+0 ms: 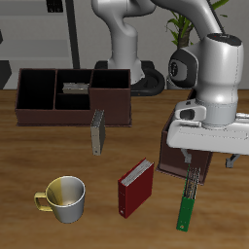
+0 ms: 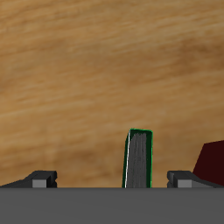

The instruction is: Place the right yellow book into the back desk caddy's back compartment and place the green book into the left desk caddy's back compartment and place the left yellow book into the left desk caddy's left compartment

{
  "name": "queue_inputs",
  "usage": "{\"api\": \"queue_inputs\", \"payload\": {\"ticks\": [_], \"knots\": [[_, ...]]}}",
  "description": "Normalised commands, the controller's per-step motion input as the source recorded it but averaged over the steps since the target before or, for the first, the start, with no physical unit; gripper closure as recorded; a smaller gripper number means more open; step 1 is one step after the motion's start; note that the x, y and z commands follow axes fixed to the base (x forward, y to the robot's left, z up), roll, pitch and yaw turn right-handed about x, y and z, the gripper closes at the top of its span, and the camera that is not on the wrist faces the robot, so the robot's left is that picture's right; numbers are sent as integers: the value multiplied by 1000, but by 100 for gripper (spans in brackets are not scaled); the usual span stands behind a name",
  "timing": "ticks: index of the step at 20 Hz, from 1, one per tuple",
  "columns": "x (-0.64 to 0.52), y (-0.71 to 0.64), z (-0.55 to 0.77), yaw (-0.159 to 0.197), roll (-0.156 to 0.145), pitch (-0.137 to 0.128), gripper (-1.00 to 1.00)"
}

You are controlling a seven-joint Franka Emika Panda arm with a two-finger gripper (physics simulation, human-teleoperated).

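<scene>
Tool (image 2: 112,178) hangs straight above the green book (image 2: 139,157), fingers spread wide to either side of it and touching nothing, so it is released and empty. That book stands upright on its edge on the worktop (image 1: 29,156) near the front, just beside the left desk caddy (image 1: 175,160), most of which the arm hides. It looks thin, rigid and light: a hard cover with grey page edges, unlikely to bend or suffer from a firm pinch, though the smooth faces may slip if caught only at a corner. I would close across its two broad covers near the middle of the upper edge, so it hangs plumb and can drop into a narrow bin without twisting. Standing on so slim a base, it may topple if one finger touches first.

Near it stands a red book (image 1: 135,187) upright on the worktop. Farther back, one yellow book (image 1: 97,131) stands upright just before the back desk caddy (image 1: 73,95), and another (image 1: 76,88) rests inside that caddy. A yellow-and-white mug (image 1: 63,198) sits well apart.
</scene>
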Motion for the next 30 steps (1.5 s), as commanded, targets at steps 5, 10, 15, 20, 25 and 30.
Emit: {"api": "queue_inputs", "payload": {"ticks": [5,10,15,20,25,30], "knots": [[148,-266,-451,12,-12,25,-100],[-4,-110,-294,-2,2,29,-100],[8,-185,-196,-19,6,29,-100],[45,-134,-82,-30,19,43,-100],[67,8,-188,-21,90,97,100],[60,128,-142,39,59,71,100]]}}
